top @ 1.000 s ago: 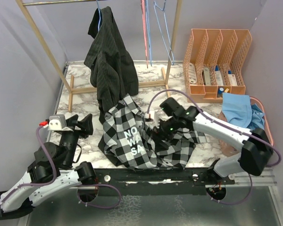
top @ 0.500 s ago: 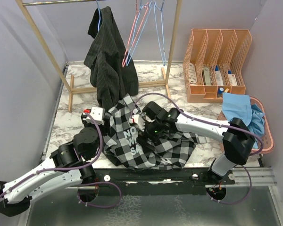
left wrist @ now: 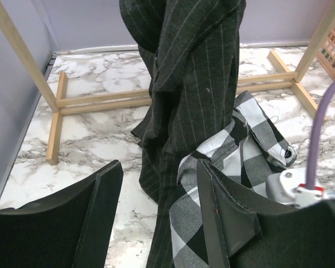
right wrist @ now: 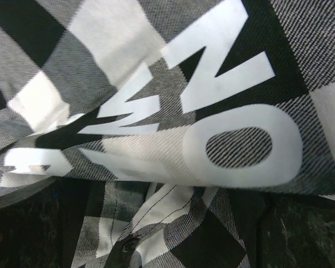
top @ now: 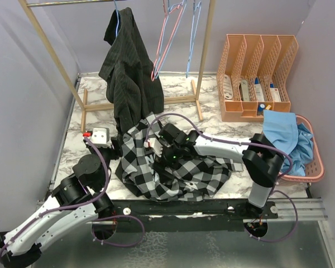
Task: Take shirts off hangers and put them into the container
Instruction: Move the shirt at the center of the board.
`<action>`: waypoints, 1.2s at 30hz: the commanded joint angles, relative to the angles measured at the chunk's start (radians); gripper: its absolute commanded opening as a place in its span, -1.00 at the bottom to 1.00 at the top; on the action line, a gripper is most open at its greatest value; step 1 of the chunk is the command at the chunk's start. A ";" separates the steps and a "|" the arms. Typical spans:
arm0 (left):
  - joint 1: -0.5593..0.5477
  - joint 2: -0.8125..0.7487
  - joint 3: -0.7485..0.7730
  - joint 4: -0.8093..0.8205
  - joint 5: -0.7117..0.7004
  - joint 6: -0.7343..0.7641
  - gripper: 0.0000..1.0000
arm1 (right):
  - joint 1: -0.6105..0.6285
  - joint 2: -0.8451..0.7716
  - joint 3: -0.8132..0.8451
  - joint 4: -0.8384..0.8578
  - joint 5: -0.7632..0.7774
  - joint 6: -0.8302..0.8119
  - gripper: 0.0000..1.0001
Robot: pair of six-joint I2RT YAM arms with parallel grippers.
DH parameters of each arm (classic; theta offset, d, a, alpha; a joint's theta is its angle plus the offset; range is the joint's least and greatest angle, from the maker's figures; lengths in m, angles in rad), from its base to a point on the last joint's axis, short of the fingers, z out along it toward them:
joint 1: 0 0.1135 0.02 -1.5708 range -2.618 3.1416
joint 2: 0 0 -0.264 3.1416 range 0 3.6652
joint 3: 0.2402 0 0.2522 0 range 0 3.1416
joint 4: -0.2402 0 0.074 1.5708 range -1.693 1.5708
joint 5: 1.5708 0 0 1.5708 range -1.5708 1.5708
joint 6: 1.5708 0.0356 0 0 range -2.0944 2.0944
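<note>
The black-and-white checked shirt [top: 181, 174] lies crumpled on the table's near middle. My right gripper [top: 161, 158] is pressed down into it. Its jaws are open, with folds and white lettering of the checked shirt [right wrist: 173, 128] between the dark fingers [right wrist: 304, 234]. My left gripper [top: 116, 149] is open at the shirt's left edge. In the left wrist view its jaws [left wrist: 156, 206] straddle the pinstriped hem and a checked fold [left wrist: 195, 223]. The black pinstriped shirt [top: 128, 70] hangs on a blue hanger [top: 116, 12]. A light blue shirt [top: 286, 133] lies in the pink basket [top: 317, 164].
Empty pink [top: 166, 42] and blue [top: 193, 39] wire hangers dangle from the wooden rack [top: 204, 61], whose feet [top: 84, 111] rest on the marble table. A peach file organizer [top: 257, 72] stands at the back right. Purple walls close in both sides.
My left gripper has moved slightly right and down, close to the shirts. My right gripper has slid left across the checked shirt and down into it. The empty hangers are swinging.
</note>
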 commanded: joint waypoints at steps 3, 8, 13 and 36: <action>0.012 0.028 0.000 0.028 0.062 0.015 0.17 | 0.011 0.061 -0.005 0.060 0.059 -0.010 0.99; 0.013 0.004 -0.006 0.028 0.067 0.013 0.17 | 0.010 0.113 -0.055 0.093 0.178 -0.031 0.98; 0.013 0.003 -0.007 0.029 0.068 0.012 0.17 | 0.009 0.157 -0.122 0.120 0.241 -0.047 0.41; 0.014 0.055 -0.010 0.035 0.090 0.013 0.17 | -0.774 -0.454 0.154 -0.304 -0.210 -0.101 -0.98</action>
